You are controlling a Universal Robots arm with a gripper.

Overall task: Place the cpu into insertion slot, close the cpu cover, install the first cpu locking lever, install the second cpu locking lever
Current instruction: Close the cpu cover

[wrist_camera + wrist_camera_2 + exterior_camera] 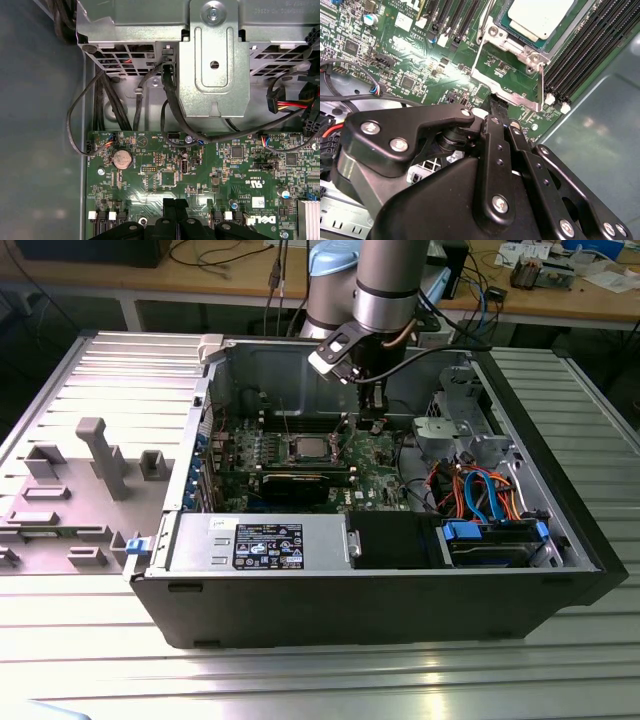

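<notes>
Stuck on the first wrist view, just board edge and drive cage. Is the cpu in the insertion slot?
Observer: Yes. In the second wrist view the cpu lies in the insertion slot, pale top up.
Operator: Where's the gripper relative to it?
Observer: In the exterior view the gripper is low over the green board, on the exterior view's right of the cpu, apart from it.
Operator: Carrying anything?
Observer: No. In the second wrist view its fingers meet at the tip with nothing between them, just off the slot's metal rim.
</notes>
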